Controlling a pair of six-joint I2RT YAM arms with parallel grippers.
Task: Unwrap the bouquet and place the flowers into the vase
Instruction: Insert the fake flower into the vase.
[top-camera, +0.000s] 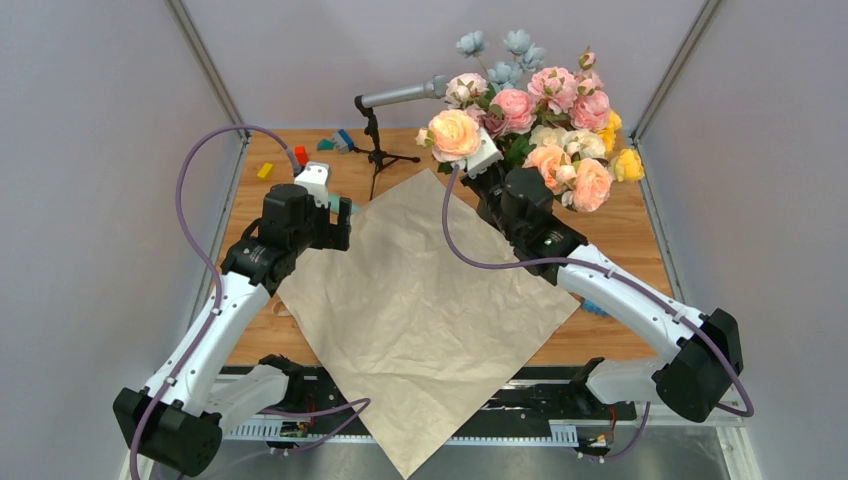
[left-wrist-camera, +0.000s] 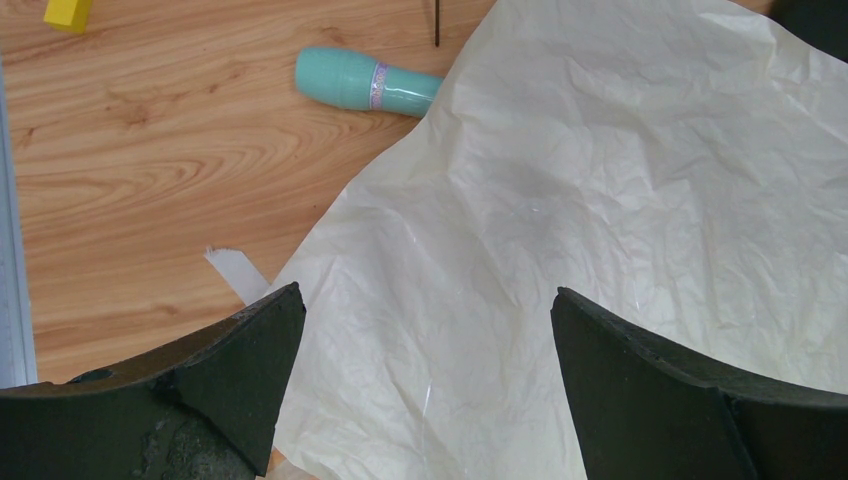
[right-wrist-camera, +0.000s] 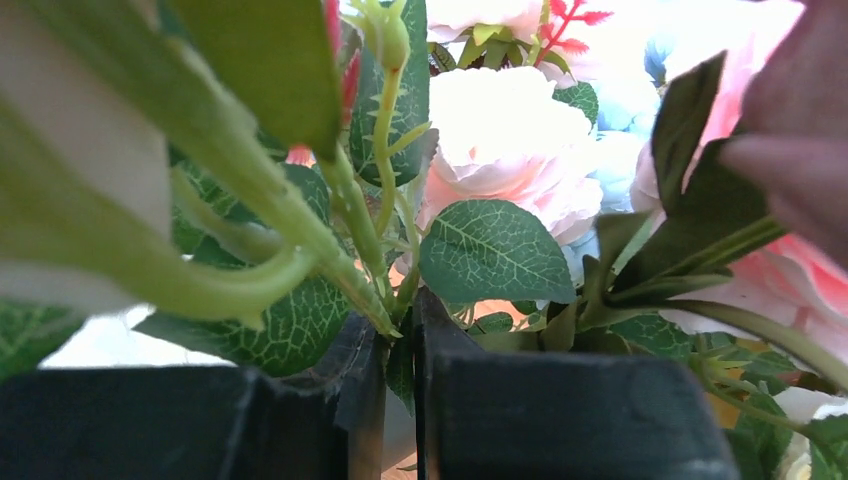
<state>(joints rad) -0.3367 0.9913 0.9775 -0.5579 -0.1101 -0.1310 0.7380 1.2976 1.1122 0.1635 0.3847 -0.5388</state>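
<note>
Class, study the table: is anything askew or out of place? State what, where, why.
The paper lies diagonally, its near corner hanging over the table edge; a teal tube is partly tucked beneath it.

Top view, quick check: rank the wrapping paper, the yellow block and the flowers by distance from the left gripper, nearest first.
1. Wrapping paper: its left corner lies right under the left gripper.
2. Yellow block: on the bare table to the gripper's far left.
3. Flowers: across the table, at its far right side.
</note>
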